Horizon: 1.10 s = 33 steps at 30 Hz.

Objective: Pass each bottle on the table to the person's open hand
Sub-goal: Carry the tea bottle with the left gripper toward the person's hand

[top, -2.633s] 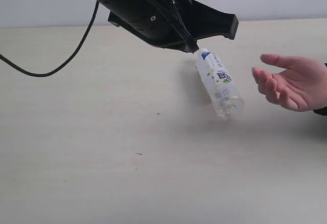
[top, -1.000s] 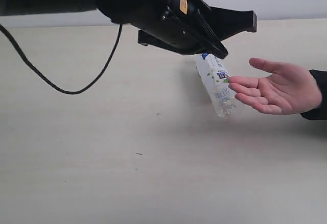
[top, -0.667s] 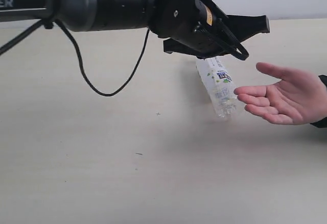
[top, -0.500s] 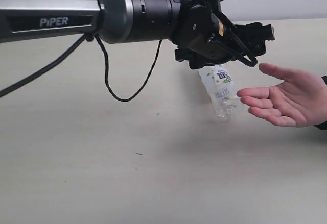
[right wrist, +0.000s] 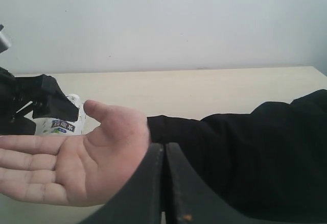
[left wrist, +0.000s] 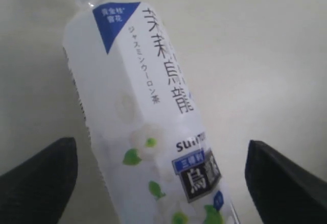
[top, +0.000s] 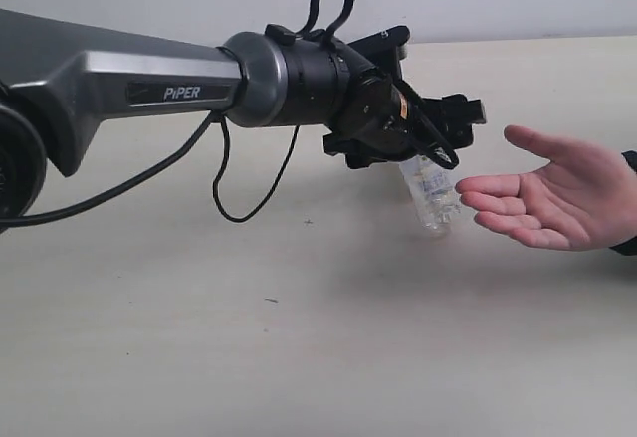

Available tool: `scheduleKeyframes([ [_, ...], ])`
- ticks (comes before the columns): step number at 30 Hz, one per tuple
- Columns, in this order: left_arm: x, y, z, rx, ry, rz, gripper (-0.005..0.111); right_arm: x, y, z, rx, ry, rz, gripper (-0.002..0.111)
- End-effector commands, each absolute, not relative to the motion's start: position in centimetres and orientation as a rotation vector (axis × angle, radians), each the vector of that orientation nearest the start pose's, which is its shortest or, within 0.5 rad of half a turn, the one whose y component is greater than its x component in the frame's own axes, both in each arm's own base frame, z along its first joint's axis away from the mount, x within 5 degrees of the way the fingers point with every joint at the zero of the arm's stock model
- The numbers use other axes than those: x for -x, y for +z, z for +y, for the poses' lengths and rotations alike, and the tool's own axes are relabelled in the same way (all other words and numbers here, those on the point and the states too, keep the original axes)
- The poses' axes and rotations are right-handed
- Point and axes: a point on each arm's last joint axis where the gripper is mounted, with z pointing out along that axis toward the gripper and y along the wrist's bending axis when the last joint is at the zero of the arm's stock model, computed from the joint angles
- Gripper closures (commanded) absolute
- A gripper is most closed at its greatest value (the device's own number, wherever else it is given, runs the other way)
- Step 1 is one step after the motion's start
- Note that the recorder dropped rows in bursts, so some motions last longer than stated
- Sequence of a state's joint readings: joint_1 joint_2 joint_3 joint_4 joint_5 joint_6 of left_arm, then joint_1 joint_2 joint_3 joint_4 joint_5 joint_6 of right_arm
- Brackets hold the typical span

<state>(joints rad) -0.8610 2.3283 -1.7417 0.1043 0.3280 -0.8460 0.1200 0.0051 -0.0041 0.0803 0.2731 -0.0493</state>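
Your left gripper [left wrist: 162, 175] is spread wide around the bottle [top: 432, 194]. In the left wrist view both dark fingers [left wrist: 36, 180] stand clear of it, with bare table showing on each side, so nothing is being squeezed. The bottle is clear, with a white label bearing a blue triangle, green leaves and dark lettering. It seems to lie on the table [top: 299, 357], right of the middle and nearer the far edge than the near one. Its cap end is hidden under the gripper and its clear base points toward the near edge.

The person's hand [top: 552, 203] is open, palm up, close to the right edge. Its fingertips are just beside the bottle's base; you cannot tell from these views whether they touch it. A black sleeve [right wrist: 255, 152] covers the forearm.

The left arm [top: 149, 84] reaches in from the left edge, a black cable [top: 231, 203] hanging in a loop below it.

Your right gripper [right wrist: 164, 147] faces that open palm from the near side, its two fingers pressed flat together and holding nothing.
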Motion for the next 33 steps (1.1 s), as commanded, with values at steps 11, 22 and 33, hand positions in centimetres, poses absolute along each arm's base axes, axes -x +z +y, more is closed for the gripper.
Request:
scheduleKeyframes([
  [11, -34.0, 12.6, -38.5, -0.147, -0.607, 2.534, 0.022, -5.4, 18.9, 0.8, 0.094, 0.121, 1.75, 0.108],
  [22, -33.8, 11.9, -38.1, -0.134, -0.549, 2.584, 0.025, -5.4, 18.9, 0.8, 0.094, 0.121, 1.75, 0.108],
  [33, -33.7, 11.7, -37.9, -0.129, -0.514, 2.613, 0.088, -5.4, 18.9, 0.8, 0.094, 0.121, 1.75, 0.108],
])
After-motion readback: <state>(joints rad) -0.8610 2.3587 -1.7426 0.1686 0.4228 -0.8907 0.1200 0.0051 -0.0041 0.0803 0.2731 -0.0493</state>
